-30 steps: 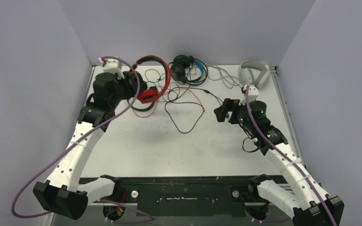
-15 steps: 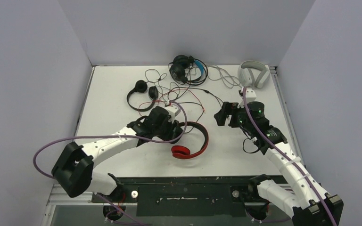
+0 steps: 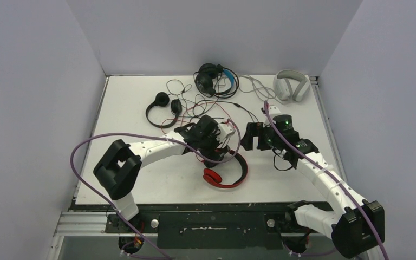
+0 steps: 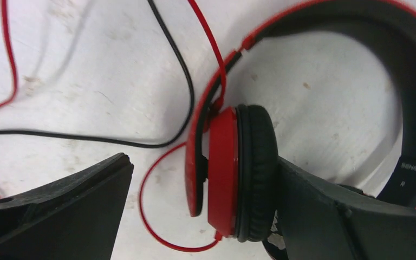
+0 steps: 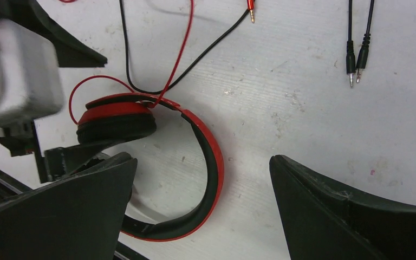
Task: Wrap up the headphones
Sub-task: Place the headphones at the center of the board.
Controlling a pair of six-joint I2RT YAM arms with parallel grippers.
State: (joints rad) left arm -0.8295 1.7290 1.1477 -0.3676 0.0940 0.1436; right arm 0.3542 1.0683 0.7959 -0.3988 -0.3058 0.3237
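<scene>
One red-and-black headset point(image 3: 212, 176), with a glossy shell, round padded cushion and curved band, lies on the scuffed white table point(image 3: 141, 184), front centre. The left gripper point(image 4: 203, 162) straddles its ear cup, jaws spread wide; the right gripper point(image 5: 203, 158) gapes likewise over the band.

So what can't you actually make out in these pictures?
Top view: the red-and-black headphones have one earcup hidden under the left gripper.
Top view: the tangled cables are too thin to trace to their headsets.
Right wrist view: two black plugs, their cables cut off by the top edge.
Left wrist view: the headband is cut off by the right edge.
</scene>
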